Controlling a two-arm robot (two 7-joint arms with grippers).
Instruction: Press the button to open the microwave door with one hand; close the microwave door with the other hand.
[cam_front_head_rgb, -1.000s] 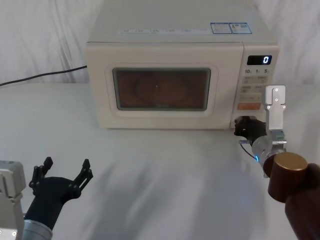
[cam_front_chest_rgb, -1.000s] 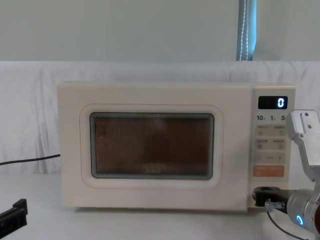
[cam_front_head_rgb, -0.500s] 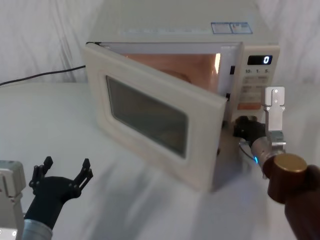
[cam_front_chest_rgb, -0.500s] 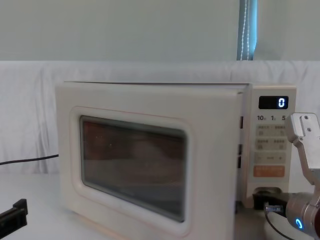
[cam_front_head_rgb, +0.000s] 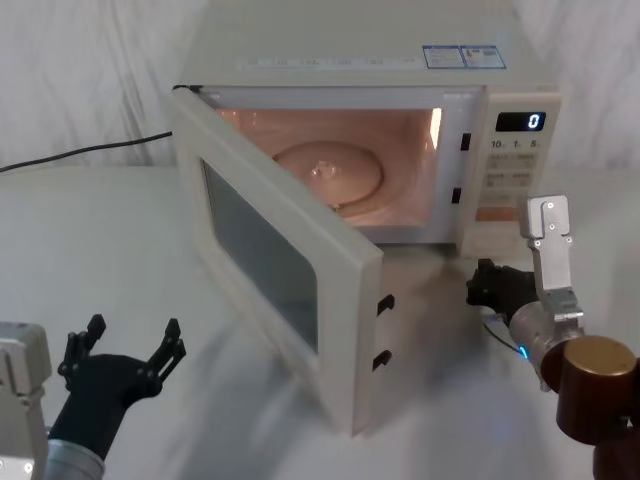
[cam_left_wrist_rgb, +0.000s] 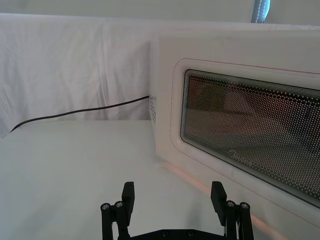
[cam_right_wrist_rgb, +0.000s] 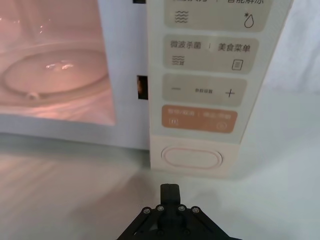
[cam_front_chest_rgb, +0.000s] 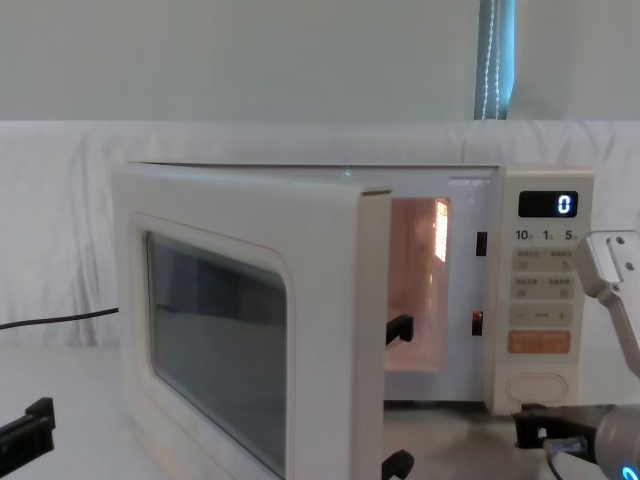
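Observation:
The microwave door (cam_front_head_rgb: 270, 265) stands swung wide open toward the front left, its dark window (cam_front_chest_rgb: 215, 350) angled to me. The lit cavity shows a glass turntable (cam_front_head_rgb: 330, 170). The wide cream button (cam_right_wrist_rgb: 191, 158) sits at the bottom of the control panel, below the orange key (cam_right_wrist_rgb: 199, 119); it also shows in the chest view as the button (cam_front_chest_rgb: 538, 386). My right gripper (cam_front_head_rgb: 487, 285) is shut, its tip (cam_right_wrist_rgb: 170, 189) a short way in front of the button and not touching it. My left gripper (cam_front_head_rgb: 133, 326) is open low at the near left, facing the door (cam_left_wrist_rgb: 250, 135).
The microwave stands on a white cloth-covered table (cam_front_head_rgb: 100, 230). A black power cable (cam_front_head_rgb: 80, 153) runs off to the left behind it. The display (cam_front_head_rgb: 520, 121) reads 0. The open door reaches over the table's middle, close to the front edge.
The door was shut, sprang open and has swung out wider. My right gripper has drawn back slightly from the button. The left gripper has not moved.

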